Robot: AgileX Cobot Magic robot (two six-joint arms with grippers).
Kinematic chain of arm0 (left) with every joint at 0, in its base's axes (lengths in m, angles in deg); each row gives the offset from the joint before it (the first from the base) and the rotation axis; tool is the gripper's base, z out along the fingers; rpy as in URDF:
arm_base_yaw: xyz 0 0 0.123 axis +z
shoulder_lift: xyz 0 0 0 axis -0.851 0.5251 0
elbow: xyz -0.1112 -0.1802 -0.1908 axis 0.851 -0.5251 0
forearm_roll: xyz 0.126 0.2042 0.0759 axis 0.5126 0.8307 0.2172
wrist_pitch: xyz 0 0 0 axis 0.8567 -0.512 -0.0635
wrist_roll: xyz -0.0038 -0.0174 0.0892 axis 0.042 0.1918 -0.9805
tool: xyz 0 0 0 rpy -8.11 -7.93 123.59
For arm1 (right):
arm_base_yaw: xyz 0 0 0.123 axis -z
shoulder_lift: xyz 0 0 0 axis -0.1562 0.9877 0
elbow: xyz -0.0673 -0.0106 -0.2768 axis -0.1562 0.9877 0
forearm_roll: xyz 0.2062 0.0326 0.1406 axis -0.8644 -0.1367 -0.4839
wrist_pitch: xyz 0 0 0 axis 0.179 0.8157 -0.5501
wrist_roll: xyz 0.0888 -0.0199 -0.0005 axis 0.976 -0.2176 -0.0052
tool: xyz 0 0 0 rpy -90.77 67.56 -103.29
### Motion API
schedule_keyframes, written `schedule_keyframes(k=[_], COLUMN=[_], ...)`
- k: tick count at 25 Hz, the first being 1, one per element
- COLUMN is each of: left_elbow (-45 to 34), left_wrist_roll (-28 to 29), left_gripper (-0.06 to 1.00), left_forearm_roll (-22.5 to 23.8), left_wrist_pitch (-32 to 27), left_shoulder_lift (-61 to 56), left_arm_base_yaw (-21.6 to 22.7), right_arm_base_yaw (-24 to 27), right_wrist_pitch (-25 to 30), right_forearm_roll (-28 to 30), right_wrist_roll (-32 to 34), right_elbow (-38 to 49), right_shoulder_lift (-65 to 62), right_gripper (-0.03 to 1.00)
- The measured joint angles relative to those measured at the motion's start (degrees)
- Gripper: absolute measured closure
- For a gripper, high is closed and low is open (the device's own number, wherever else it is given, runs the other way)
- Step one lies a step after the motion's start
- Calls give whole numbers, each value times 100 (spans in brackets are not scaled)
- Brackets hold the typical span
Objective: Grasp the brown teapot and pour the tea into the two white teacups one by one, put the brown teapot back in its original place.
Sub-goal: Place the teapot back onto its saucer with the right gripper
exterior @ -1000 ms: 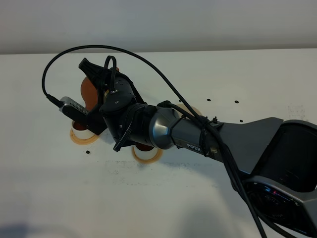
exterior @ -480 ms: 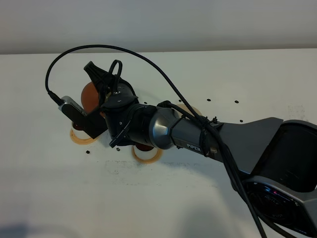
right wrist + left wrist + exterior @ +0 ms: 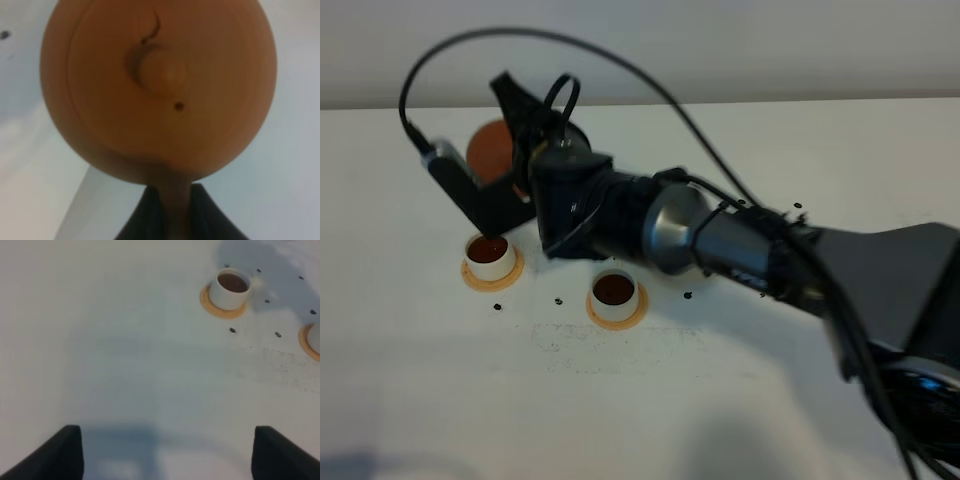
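Right end effector (image 3: 170, 210) clamps brown teapot's (image 3: 159, 90) handle.

We see brown teapot (image 3: 159, 90) in right gripper (image 3: 170, 212), lifted; both white teacups (image 3: 490, 256) (image 3: 614, 295) w/ tea below.

You're looking at a matt, smooth clay brown teapot (image 3: 160, 90), glossy white ceramic teacups (image 3: 490, 256) on dull tan coasters (image 3: 222, 310), over a matt white desk (image 3: 125, 350).
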Motion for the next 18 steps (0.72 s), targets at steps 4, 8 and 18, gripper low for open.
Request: schedule_keyframes(k=[4, 8, 18], left_elbow=[0, 0, 0], left_wrist_roll=[0, 0, 0], left_gripper=[27, 27, 27], left_forearm_roll=[0, 0, 0], left_wrist_pitch=[0, 0, 0], left_shoulder_lift=[0, 0, 0], left_arm_base_yaw=[0, 0, 0], right_arm_base_yaw=[0, 0, -121], right_wrist_pitch=[224, 452, 878], right_forearm_roll=[-1043, -2427, -6155], right_wrist_roll=[-108, -118, -32], right_elbow=[0, 0, 0], right_shoulder_lift=[-325, -558, -968], right_gripper=[87, 87, 87])
